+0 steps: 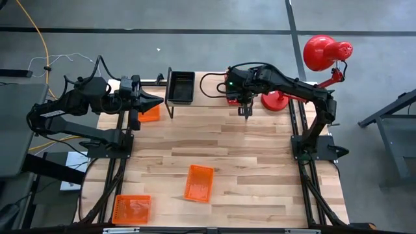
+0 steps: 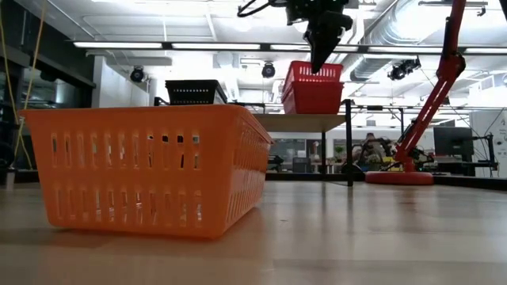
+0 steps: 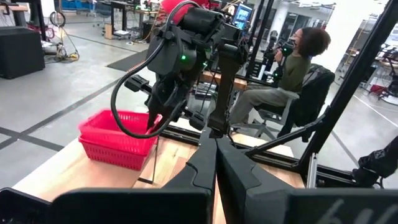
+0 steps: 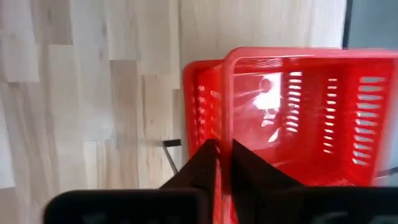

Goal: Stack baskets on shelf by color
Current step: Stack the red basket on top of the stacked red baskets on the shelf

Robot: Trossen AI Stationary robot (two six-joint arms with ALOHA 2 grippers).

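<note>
Nearest you, an orange basket (image 1: pixel 132 209) sits at the table's (image 1: pixel 260 169) near left corner, and a second orange basket (image 1: pixel 199 182) lies a little farther in, near the middle. Both look like thin, light mesh plastic: probably stiff enough along the rim but springy in the walls, and smooth enough to slip. You would likely do best pinching one long wall just under the rim.

Farther back on the left, the left gripper (image 1: pixel 156 100) hovers with its fingers closed together and nothing between them, above a third orange basket (image 1: pixel 149 114) beside the shelf (image 3: pixel 171 165).

At the far edge, a black basket (image 1: pixel 180 86) rests on the shelf's left end. To its right, the right gripper (image 1: pixel 246 110) hangs just in front of the red baskets (image 2: pixel 312 87) stacked on the shelf, its fingers slightly open at the top basket's rim.
</note>
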